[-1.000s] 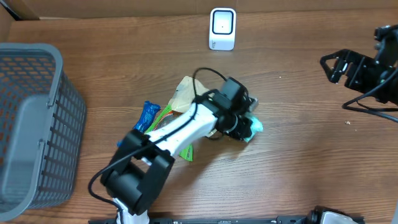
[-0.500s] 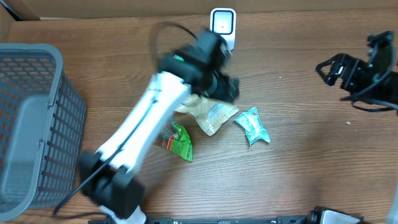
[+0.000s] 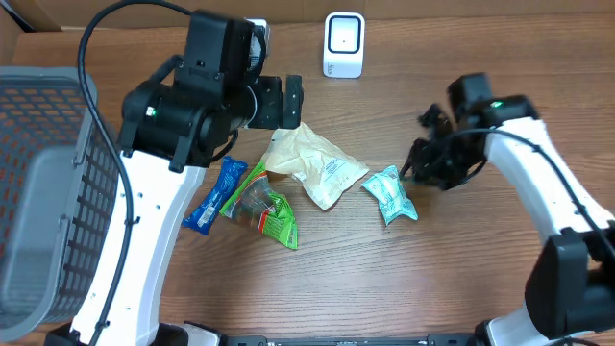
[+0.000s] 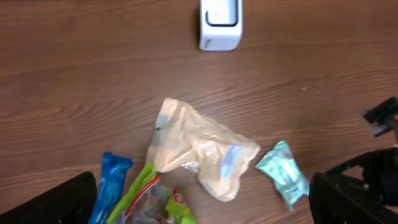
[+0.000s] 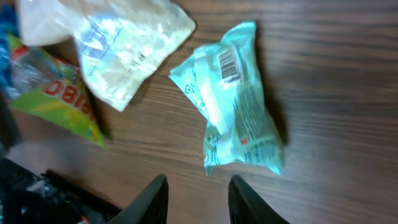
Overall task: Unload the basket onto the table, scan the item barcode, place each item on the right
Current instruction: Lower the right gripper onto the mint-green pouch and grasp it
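Note:
The item, a teal packet (image 3: 389, 195), lies flat on the table right of the pile, and the right wrist view shows it (image 5: 235, 109) with its barcode (image 5: 229, 63) facing up. My right gripper (image 3: 420, 165) hovers just right of it. The right gripper (image 5: 198, 202) has its fingers a little apart, nothing between them, tips short of the packet's near end. Raised above the pile's far side, my left gripper (image 3: 281, 102) is wide open and empty, and the left gripper (image 4: 205, 205) looks down on the packets. The white scanner (image 3: 343, 43) stands at the back.
A beige packet (image 3: 317, 165), a green packet (image 3: 266, 204) and a blue packet (image 3: 214, 192) lie together left of the teal one. A grey basket (image 3: 43, 192) fills the left edge. A cardboard wall runs along the back.
The left gripper opened, left the teal packet on the table and rose back toward the far left. The right arm swung in from the right edge to the packet, its fingers narrowing.

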